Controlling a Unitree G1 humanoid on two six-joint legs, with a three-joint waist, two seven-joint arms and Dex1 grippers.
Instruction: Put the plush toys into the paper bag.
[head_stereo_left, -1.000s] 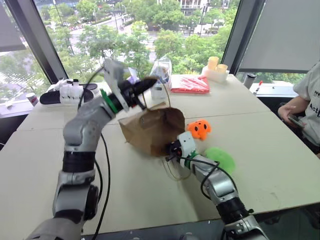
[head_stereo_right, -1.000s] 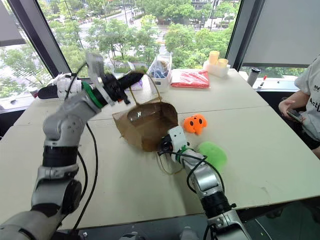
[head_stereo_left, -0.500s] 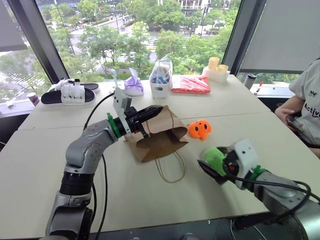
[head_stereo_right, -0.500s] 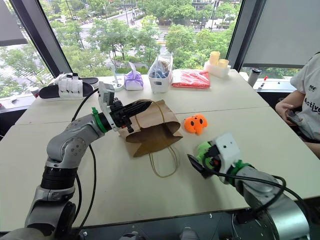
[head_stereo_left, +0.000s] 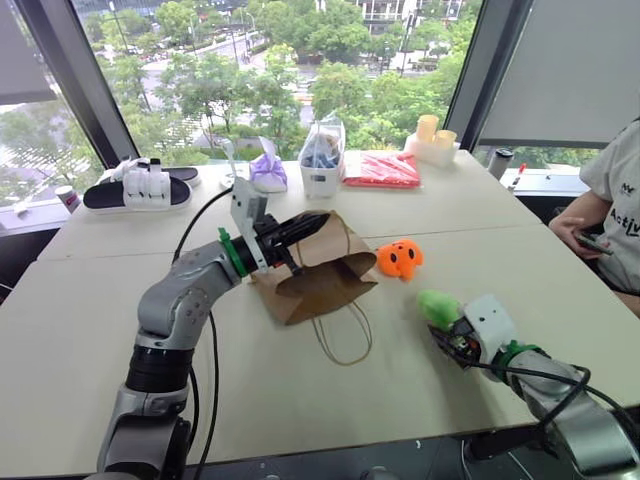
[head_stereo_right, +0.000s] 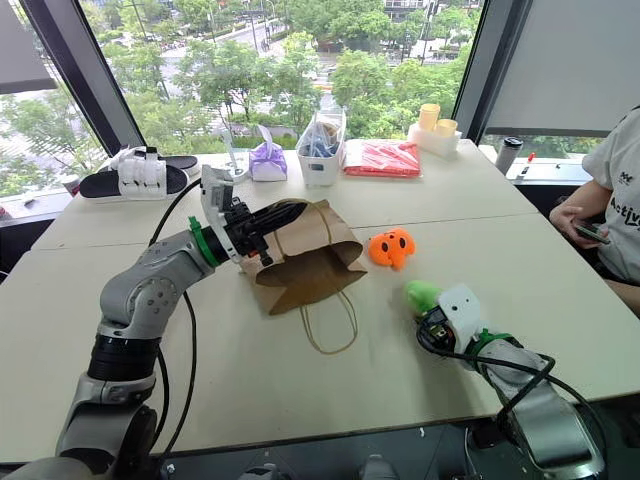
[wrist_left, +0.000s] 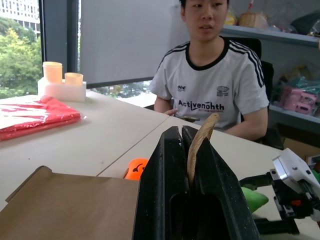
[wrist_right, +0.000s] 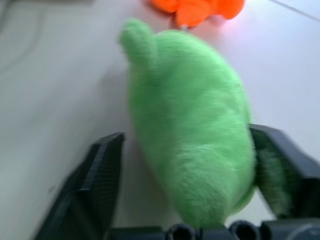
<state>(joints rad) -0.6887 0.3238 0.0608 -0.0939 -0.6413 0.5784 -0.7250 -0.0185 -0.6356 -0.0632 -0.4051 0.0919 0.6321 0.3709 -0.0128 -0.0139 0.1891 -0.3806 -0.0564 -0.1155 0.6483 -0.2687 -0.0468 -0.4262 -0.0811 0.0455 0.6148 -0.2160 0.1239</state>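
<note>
Pale tabletop (head_stereo_left: 300, 400) carried the paper bag (head_stereo_left: 318, 270), its handle pinched by the left jaws (head_stereo_left: 300, 228), and we judged the green plush toy (wrist_right: 192, 150), only loosely straddled by half-spread right jaws (wrist_right: 185, 170) near the orange plush toy (head_stereo_left: 399, 257), might slip sideways.

This looks like an office or lab room several floors up. Tall windows (head_stereo_left: 250, 70) with dark frames fill the upper part of the head view, giving onto treetops and a street below. A wide pale table (head_stereo_left: 300, 400) takes the lower half, a seated person (wrist_left: 212, 95) is at its right edge, and cluttered shelves (wrist_left: 295, 65) stand behind.
</note>
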